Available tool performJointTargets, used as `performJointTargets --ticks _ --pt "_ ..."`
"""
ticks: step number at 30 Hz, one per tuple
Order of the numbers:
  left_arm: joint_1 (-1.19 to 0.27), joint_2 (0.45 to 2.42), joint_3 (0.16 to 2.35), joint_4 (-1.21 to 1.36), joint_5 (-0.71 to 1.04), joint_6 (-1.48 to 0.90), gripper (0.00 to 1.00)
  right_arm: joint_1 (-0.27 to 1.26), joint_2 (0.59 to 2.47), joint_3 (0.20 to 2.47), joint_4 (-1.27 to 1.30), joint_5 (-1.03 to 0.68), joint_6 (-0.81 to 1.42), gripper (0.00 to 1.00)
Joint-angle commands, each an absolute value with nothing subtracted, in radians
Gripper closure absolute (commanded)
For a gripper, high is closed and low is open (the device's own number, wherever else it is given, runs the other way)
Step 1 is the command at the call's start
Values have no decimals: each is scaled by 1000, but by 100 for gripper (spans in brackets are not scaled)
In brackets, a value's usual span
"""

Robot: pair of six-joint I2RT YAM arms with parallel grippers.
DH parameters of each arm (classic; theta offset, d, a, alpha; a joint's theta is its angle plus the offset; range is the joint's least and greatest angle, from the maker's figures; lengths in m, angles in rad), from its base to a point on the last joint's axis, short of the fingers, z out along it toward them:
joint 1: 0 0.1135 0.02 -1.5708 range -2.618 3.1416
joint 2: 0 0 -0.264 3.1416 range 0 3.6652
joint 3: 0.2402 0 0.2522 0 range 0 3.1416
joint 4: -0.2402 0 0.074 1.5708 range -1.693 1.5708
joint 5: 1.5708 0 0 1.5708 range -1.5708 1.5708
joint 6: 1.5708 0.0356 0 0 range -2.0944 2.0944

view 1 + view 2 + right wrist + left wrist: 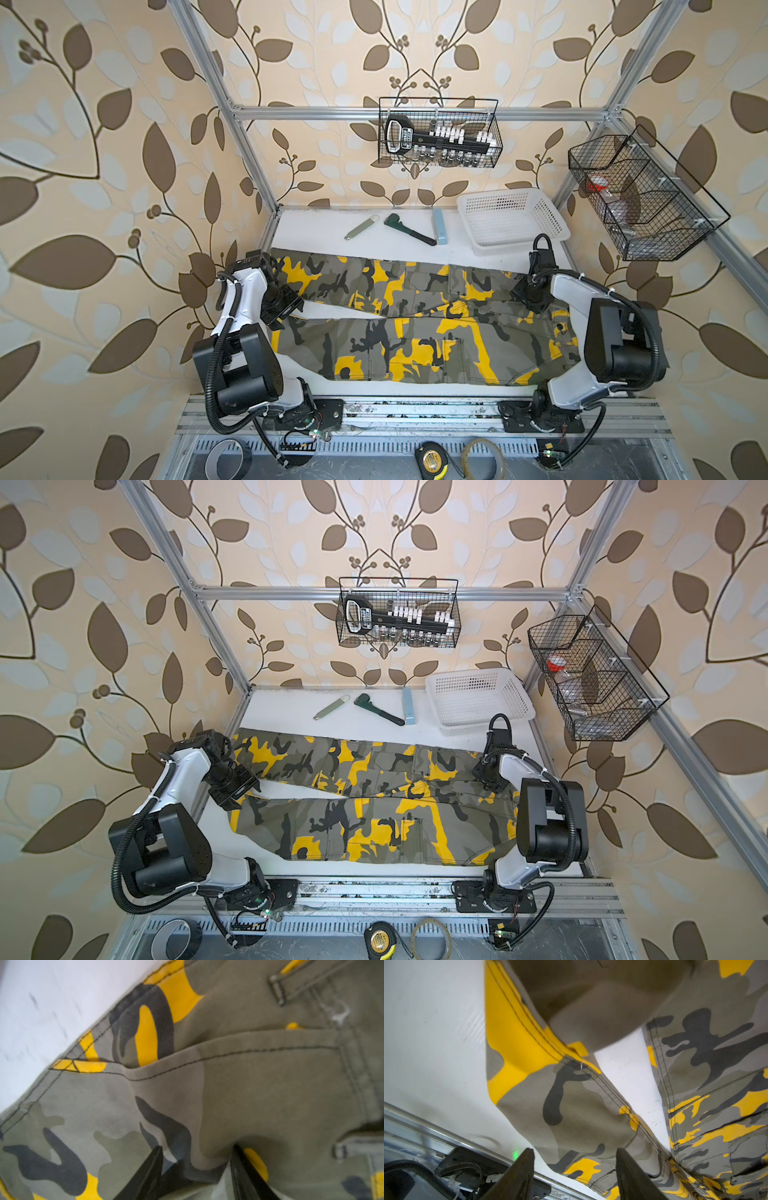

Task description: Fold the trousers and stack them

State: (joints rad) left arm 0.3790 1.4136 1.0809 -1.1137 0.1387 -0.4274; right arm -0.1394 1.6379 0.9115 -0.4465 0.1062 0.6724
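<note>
Spanning the table [316,224] left to right in both top views, the trousers [415,332] lie flat, waist right. Only wrist views show the jaws: left gripper [574,1150] parted over a leg, right gripper [197,1147] parted astride a cloth ridge

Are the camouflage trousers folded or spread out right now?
Spread out: the olive-grey, black and yellow camouflage trousers lie full length, legs side by side, white table between them.
</note>
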Motion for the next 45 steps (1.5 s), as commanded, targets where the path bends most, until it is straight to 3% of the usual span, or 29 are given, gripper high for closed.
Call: performJointTargets --ticks 1,10,14,21,31,37,45 --pt "379 1395 1128 -1155 92 -404 34 -175 1738 932 -438 142 606 47" --pt "434 1376 1075 -1134 66 -426 32 -240 1789 1077 -411 102 481 46" --pt "504 1381 1033 -1098 88 -445 33 -198 1668 1076 -418 80 385 40" --pt "537 1488 1026 -1027 118 -474 33 -113 1353 893 -380 -51 315 39" --pt "555 1558 1025 -911 -18 -544 33 251 1045 736 -388 -43 301 31" --pt "555 1640 1084 -862 -62 -561 33 496 1028 713 -341 -1 344 25" --pt "555 1746 1121 -851 -30 -551 35 634 1099 731 -291 20 408 24"
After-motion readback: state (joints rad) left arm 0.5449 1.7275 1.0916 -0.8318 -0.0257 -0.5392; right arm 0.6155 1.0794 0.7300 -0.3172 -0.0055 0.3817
